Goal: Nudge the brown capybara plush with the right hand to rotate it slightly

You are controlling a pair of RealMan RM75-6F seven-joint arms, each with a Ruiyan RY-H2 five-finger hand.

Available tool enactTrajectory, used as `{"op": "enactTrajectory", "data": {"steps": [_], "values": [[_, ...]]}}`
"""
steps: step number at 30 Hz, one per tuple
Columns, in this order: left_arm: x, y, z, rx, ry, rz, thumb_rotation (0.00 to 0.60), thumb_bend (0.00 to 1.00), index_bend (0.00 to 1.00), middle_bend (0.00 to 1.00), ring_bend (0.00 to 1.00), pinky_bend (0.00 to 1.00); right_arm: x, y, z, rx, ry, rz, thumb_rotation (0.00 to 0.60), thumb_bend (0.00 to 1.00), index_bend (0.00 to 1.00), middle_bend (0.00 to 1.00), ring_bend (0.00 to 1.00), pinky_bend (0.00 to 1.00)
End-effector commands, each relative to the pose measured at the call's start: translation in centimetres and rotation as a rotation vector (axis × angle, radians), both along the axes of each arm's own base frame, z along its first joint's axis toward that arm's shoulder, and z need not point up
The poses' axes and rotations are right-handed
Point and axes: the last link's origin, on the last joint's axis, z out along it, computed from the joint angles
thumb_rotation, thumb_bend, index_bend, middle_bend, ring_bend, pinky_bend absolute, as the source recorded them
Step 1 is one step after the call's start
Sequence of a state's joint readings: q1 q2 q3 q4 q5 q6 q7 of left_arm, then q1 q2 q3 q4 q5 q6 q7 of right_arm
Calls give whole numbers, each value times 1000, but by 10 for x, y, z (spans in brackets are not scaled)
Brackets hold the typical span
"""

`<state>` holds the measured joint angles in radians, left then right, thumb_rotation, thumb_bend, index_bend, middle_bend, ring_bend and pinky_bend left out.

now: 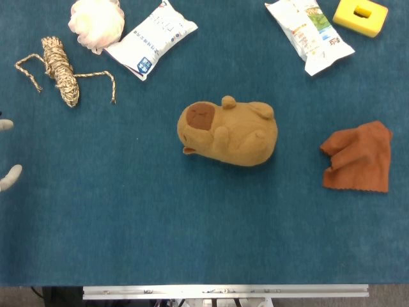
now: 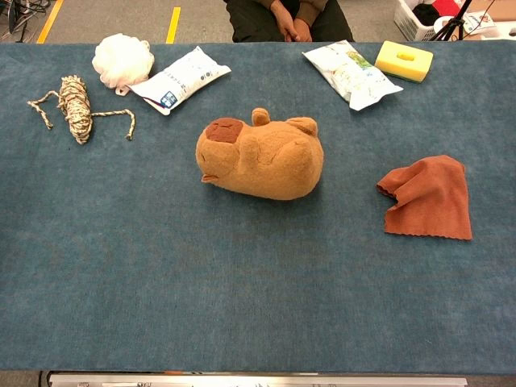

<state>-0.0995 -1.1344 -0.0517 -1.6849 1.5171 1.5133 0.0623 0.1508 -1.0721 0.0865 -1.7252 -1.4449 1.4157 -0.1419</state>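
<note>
The brown capybara plush (image 1: 229, 133) (image 2: 260, 158) lies on its side in the middle of the blue table, with its darker snout toward the left. Nothing touches it. Only two pale fingertips of my left hand (image 1: 9, 176) show, at the far left edge of the head view. They are spread apart with nothing between them, far from the plush. My right hand appears in neither view.
A rust-red cloth (image 1: 359, 157) lies right of the plush. At the back are a rope bundle (image 1: 61, 78), a white puff (image 1: 96, 23), two snack packets (image 1: 152, 38) (image 1: 309, 33) and a yellow sponge (image 1: 360, 16). A seated person (image 2: 284, 18) is behind the table.
</note>
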Motion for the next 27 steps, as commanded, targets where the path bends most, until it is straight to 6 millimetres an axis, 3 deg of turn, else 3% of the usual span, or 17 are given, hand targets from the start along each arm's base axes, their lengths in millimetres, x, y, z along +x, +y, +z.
{"op": "enactTrajectory", "data": {"steps": [1, 14, 21, 27], "values": [[0, 0, 0, -1, 0, 1, 600, 169, 304, 231, 129, 140, 0, 0, 0, -1, -1, 1, 600, 341, 298, 303, 142, 233], [2, -2, -1, -6, -4, -6, 600, 169, 304, 231, 129, 140, 11, -11, -8, 45, -30, 59, 600, 341, 298, 303, 142, 233], [4, -3, 0, -5, -13, -10, 600, 169, 304, 231, 129, 140, 32, -47, -31, 153, -103, 117, 600, 219, 341, 316, 168, 233], [3, -6, 2, 5, -25, -5, 600, 169, 304, 230, 128, 140, 63, -73, -54, 261, -136, 186, 600, 206, 357, 326, 179, 233]]}}
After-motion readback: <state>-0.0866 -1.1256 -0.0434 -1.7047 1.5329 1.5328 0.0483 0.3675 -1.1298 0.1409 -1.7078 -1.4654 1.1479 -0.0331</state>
